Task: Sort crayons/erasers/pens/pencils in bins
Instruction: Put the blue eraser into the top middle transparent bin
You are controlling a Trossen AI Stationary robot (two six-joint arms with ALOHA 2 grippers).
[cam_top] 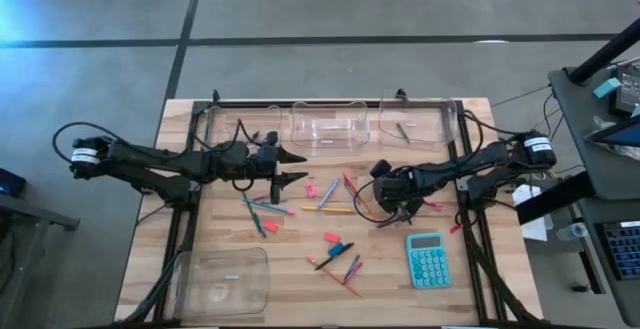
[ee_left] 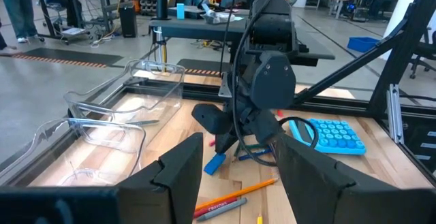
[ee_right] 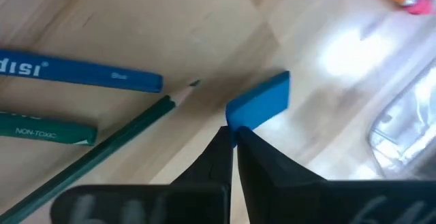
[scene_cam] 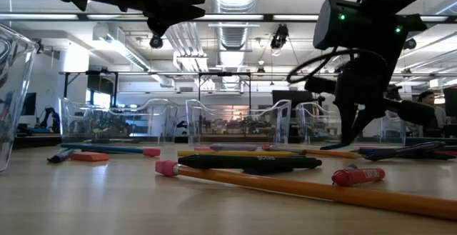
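My right gripper [cam_top: 386, 207] points down at the table's middle right, shut on a blue eraser [ee_right: 262, 100], which also shows in the left wrist view [ee_left: 214, 164]. My left gripper [cam_top: 292, 158] is open and empty, held above the table's far left part, its fingers pointing toward the right arm. Pencils, crayons, pens and pink erasers [cam_top: 310, 187] lie flat and scattered on the table's middle. Three clear bins [cam_top: 328, 125] stand along the far edge and one [cam_top: 222, 280] at the near left corner. My right gripper pinches one end of the blue eraser [ee_right: 235, 118] between its two fingertips, coming from above and pointing down. The eraser sticks out past the fingertips, tilted. I cannot tell whether its low end [ee_left: 208, 171] is clear of the table.
A teal calculator [cam_top: 428, 260] lies near the right arm. A green pencil [ee_right: 116, 139] and a blue stick [ee_right: 82, 74] lie right beside the held eraser. The far right bin [cam_top: 415, 119] holds one dark stick [cam_top: 402, 131]. Black frame rails run along the table's sides.
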